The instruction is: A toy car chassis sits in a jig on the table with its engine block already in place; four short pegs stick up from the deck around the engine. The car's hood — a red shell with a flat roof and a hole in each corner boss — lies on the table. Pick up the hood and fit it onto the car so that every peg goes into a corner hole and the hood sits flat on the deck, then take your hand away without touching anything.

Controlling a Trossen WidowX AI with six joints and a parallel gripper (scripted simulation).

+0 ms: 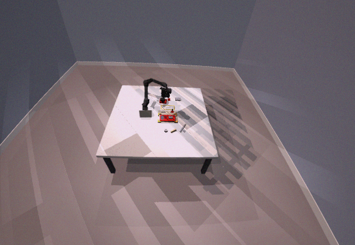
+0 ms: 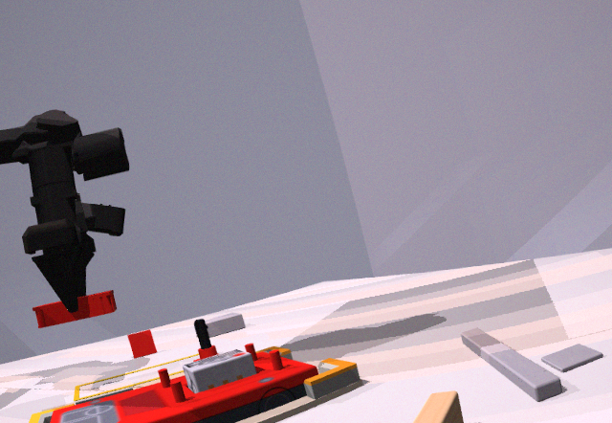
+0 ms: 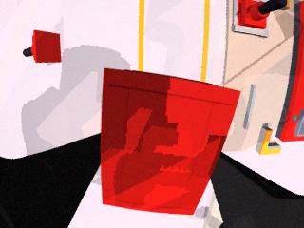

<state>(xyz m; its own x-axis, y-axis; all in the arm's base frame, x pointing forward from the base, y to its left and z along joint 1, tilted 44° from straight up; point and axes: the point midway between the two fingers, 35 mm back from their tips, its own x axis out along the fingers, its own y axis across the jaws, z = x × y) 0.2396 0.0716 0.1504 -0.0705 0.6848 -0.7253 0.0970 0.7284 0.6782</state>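
The red hood (image 1: 163, 102) (image 2: 99, 304) (image 3: 161, 128) is between the fingers of my gripper (image 2: 73, 308) (image 3: 159, 147), which is shut on it across its width. It is held above the table, roof up, slightly tilted in the exterior view, behind and to the left of the car. The red chassis (image 1: 163, 120) (image 2: 142, 399) (image 3: 295, 130) sits in the jig (image 2: 332, 383) (image 3: 269, 146). The grey engine block (image 2: 222, 372) is on its deck, with red pegs (image 2: 178, 392) (image 2: 275, 360) upright around it. The hood's corner holes cannot be made out.
A red piece with a black stem (image 2: 204, 351) (image 3: 249, 13) stands beside the chassis. Another red piece (image 2: 142, 344) (image 3: 47, 47) is near the hood. A yellow outline (image 3: 141, 38) marks the table. A grey block (image 1: 178, 99), grey bar (image 2: 513, 367), grey plate (image 2: 572, 357) and wooden block (image 2: 440, 409) lie around.
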